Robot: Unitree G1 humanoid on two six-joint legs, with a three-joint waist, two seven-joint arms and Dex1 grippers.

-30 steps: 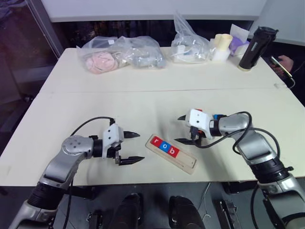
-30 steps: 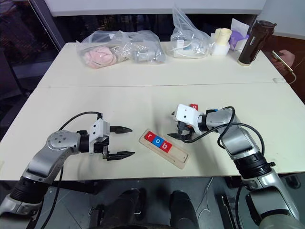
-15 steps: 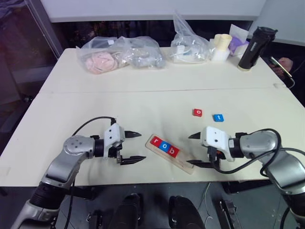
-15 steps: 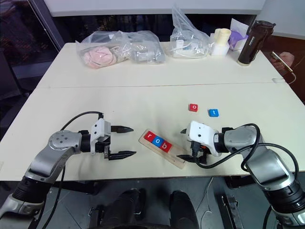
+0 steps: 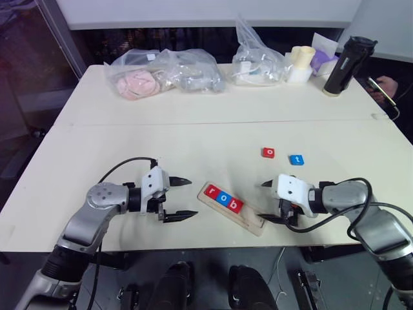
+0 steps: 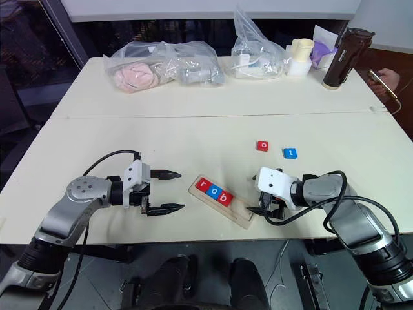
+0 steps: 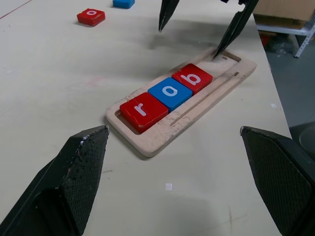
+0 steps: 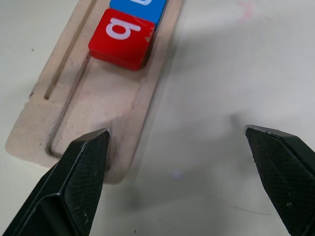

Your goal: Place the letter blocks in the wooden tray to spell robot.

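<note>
On my cream surface the wooden tray lies between both end effectors. A red block and a blue block sit beyond the right end effector; bags, cups and a dark bottle sit farther off.

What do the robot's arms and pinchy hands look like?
Both arms are shiny silver-grey metal with round joints and black rubbery bands. Each wrist carries a white boxy block. The left gripper and right gripper each have two thin, pointed black fingers with a bumpy, cross-hatched surface. Black cables loop loosely beside each arm.
</note>
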